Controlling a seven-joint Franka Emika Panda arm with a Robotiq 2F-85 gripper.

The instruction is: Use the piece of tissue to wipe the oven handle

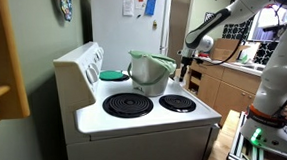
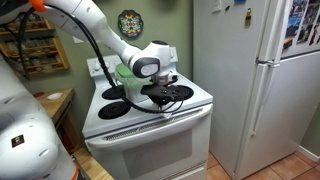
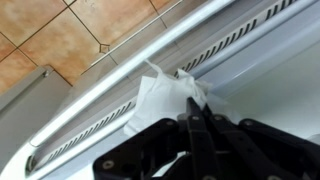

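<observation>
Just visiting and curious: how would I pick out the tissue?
Find the white stove beside the fridge, then its front edge by the oven handle. The tissue is the crumpled white scrap pinched in the black end effector, the only soft, wrinkled thing there.

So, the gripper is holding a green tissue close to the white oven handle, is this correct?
Not quite. The tissue is white, not green. The wrist view shows it pinched in the gripper, close to the white oven handle.
</observation>
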